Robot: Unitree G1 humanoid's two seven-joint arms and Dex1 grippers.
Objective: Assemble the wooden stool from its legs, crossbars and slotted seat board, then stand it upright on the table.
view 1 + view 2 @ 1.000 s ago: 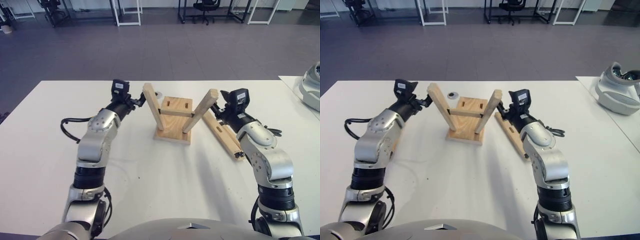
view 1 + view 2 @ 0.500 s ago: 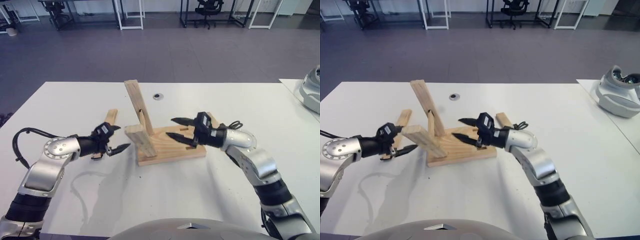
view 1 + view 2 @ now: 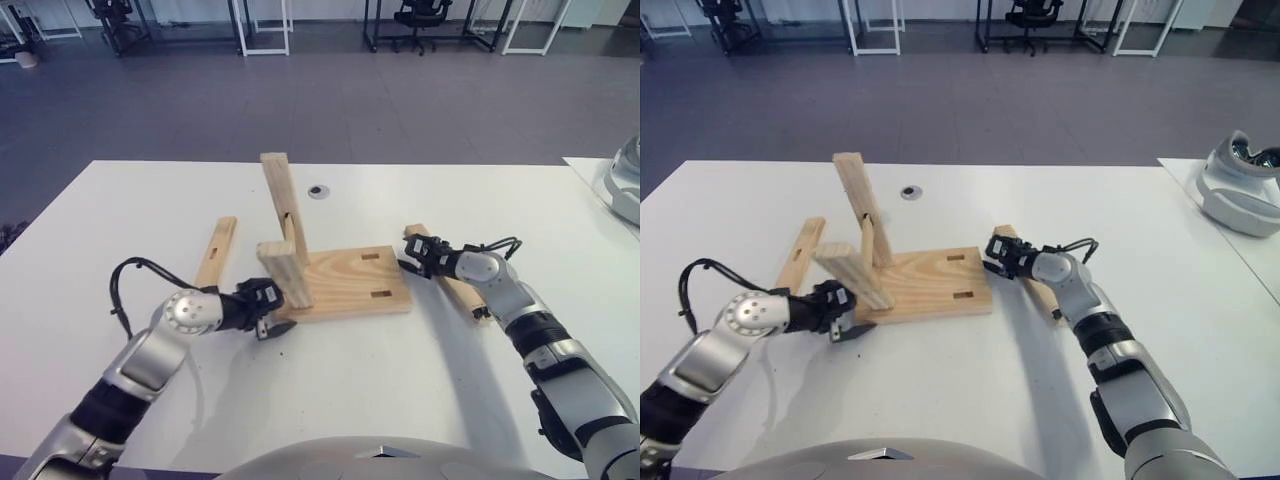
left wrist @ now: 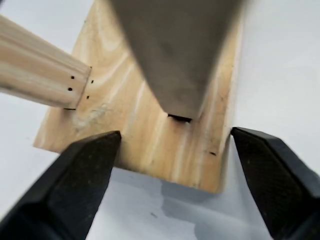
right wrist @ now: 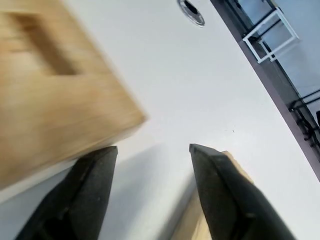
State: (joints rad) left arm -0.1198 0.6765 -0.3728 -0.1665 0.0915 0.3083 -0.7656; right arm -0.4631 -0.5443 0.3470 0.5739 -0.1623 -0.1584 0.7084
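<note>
While seat board (image 3: 350, 285) lies flat, left claw (image 4: 176, 133) parted, right claw (image 5: 152, 147) parted

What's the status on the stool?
Left end effector open at seat board near-left corner; right end effector open by its right edge. Two legs slotted, two slots empty. One loose leg each side, nothing blocking the slots.

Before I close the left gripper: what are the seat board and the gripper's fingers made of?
Seat board: pale wood, likely pine, seemingly unvarnished; streaky grain shows, no gloss. Fingers of the left gripper: matte black, probably plastic or rubber; the look leaves it open.
</note>
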